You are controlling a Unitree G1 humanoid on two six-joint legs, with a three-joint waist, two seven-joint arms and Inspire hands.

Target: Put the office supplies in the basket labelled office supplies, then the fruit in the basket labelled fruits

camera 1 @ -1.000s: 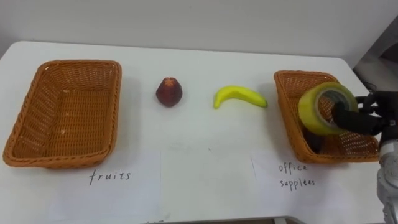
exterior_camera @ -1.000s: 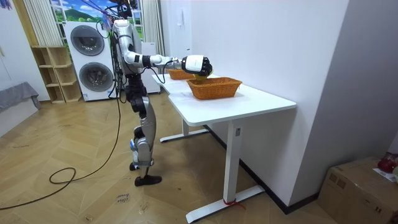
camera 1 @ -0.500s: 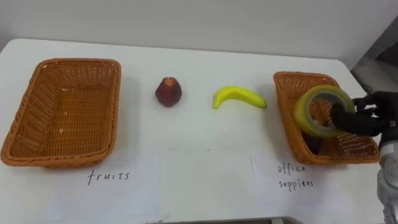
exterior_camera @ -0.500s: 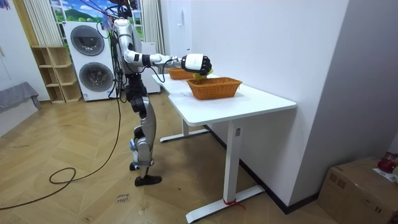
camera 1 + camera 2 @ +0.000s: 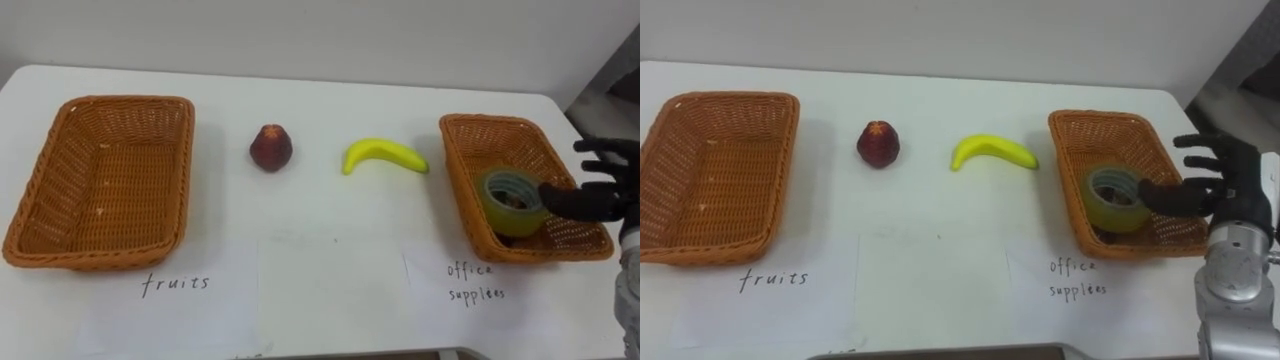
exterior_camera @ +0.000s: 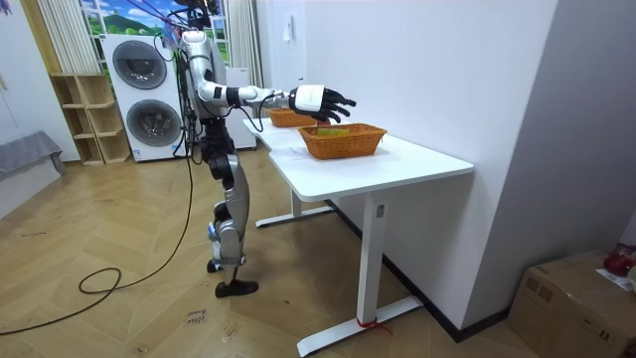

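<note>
Fruits basket (image 5: pixel 100 180) at left holds nothing. Red fruit (image 5: pixel 271 148) and banana (image 5: pixel 385 155) lie loose mid-table. Tape roll (image 5: pixel 513 200) sits in office basket (image 5: pixel 490 118). Right hand (image 5: pixel 598 196) hovers beside it, fingers spread, holding nothing. Risk: thumb close to roll may snag it or basket rim on withdrawal.

Robot stands at the far end of the white rectangular table (image 6: pixel 397 159), 2 stacked white washing machines (image 6: pixel 149 94) behind it. Right hand (image 6: pixel 323 100) held out above the near orange woven basket (image 6: pixel 343 140), fingers spread. Another orange woven basket (image 6: pixel 283 118) sits farther along the tabletop. Brown cardboard box (image 6: pixel 566 303) on the floor, room view's right.
</note>
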